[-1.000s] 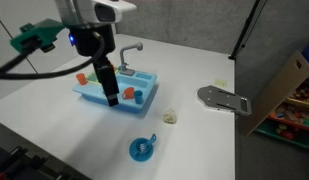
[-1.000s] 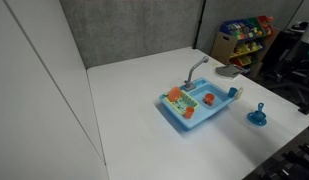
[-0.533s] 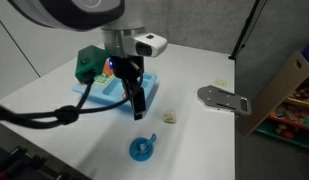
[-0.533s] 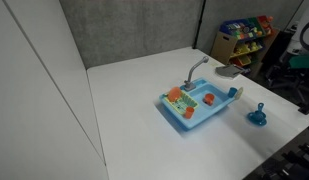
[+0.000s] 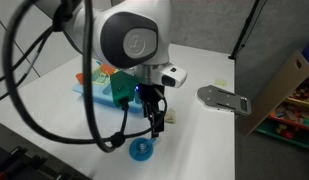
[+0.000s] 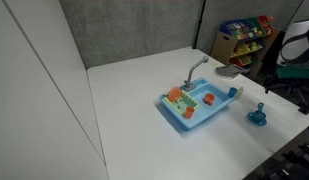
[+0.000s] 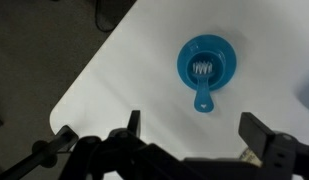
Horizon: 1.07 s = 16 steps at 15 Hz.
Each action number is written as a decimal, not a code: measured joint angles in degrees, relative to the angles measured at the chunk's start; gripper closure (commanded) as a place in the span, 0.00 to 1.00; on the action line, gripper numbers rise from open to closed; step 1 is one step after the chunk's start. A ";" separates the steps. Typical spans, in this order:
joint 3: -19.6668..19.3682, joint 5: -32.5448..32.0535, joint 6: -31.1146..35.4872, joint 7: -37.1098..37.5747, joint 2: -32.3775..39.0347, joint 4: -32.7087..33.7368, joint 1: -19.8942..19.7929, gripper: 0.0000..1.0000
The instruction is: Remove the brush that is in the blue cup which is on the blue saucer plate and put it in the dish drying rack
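The blue cup stands on the blue saucer plate on the white table; it also shows in both exterior views. The blue brush lies inside the cup. My gripper is open and empty and hovers high above the cup and saucer. In an exterior view the gripper hangs above the cup. The light-blue toy sink unit, whose one end is the dish drying rack, stands apart from the cup; my arm partly hides it.
Red-orange cups sit in the sink unit by the grey faucet. A small pale object lies near the gripper. A grey metal piece is at the table's far side. A toy shelf stands behind.
My arm has moved from above the sink unit across the table to above the blue cup and saucer. The gripper stays open and empty.
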 measured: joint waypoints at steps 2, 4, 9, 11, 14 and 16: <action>-0.27 1.85 2.36 -1.89 2.92 0.93 -0.03 0.00; -0.36 3.97 4.97 -4.43 5.01 1.37 -0.10 0.00; -0.34 8.80 6.31 -10.53 6.97 2.19 -0.39 0.00; -0.42 8.84 6.26 -10.64 6.98 2.30 -0.28 0.00; -0.59 8.84 8.42 -10.64 7.38 1.89 -0.05 0.00; -0.59 8.92 10.21 -10.85 8.05 1.77 -0.08 0.00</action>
